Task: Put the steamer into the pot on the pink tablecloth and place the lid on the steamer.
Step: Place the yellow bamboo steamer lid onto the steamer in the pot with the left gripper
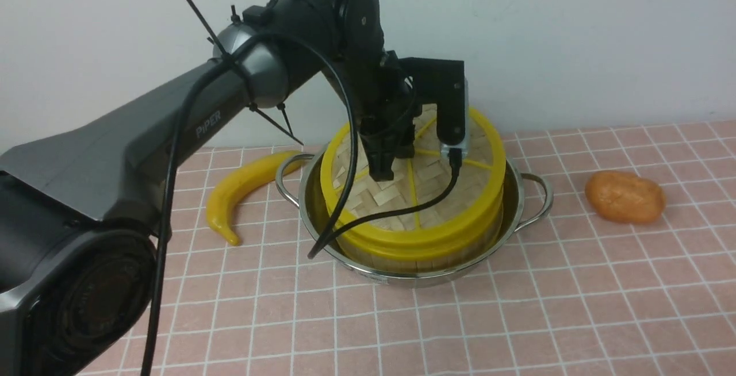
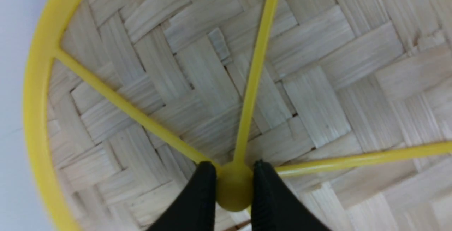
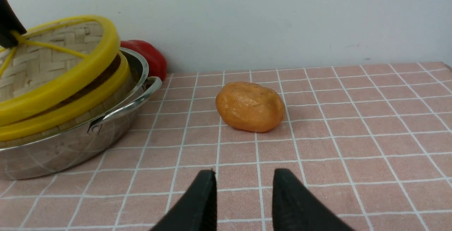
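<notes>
While inside pot (image 1: pixel 513 203), steamer (image 1: pixel 414 261) (lid (image 1: pixel 397 195) askew)

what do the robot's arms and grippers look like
The left arm is dark grey and black with rounded joints, white PIPER lettering and a loose black cable zip-tied along it. The left gripper and right gripper both have black, tapered fingers. The right arm is out of view.

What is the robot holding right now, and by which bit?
The left tool grips the lid by its yellow centre hub; the right tool holds nothing.
</notes>
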